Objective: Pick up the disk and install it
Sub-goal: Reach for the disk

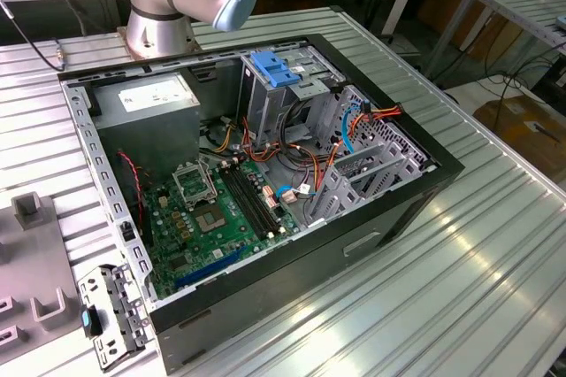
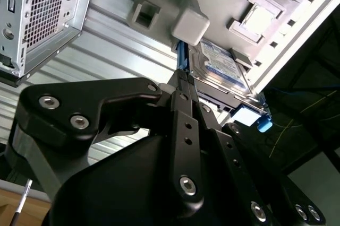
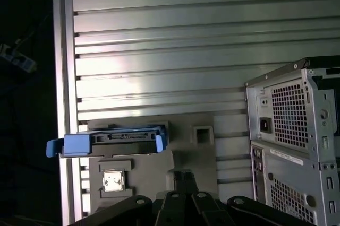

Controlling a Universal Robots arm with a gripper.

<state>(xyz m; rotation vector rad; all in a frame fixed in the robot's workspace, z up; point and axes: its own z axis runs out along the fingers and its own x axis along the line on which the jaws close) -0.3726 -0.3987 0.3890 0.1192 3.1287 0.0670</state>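
Disk [image 3: 111, 142] stood on edge in slot of grey fixture [image 3: 202, 154] on tabletop [image 3: 186, 35], blue rails exposed, likely so that it can be grasped easily. Tool [image 3: 183, 179] poised close by, closed. Computer case [image 1: 292, 281] laid open side up nearby; motherboard [image 1: 221, 209], cables, drive cage [image 1: 265, 107] with blue latch [image 1: 276, 72] seen inside. Disk not yet installed.

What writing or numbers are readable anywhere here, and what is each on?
None can be read.
White label on the disk: print too blurred.
Label on the power supply: too small.
Sticker on the back of the computer case: too small.
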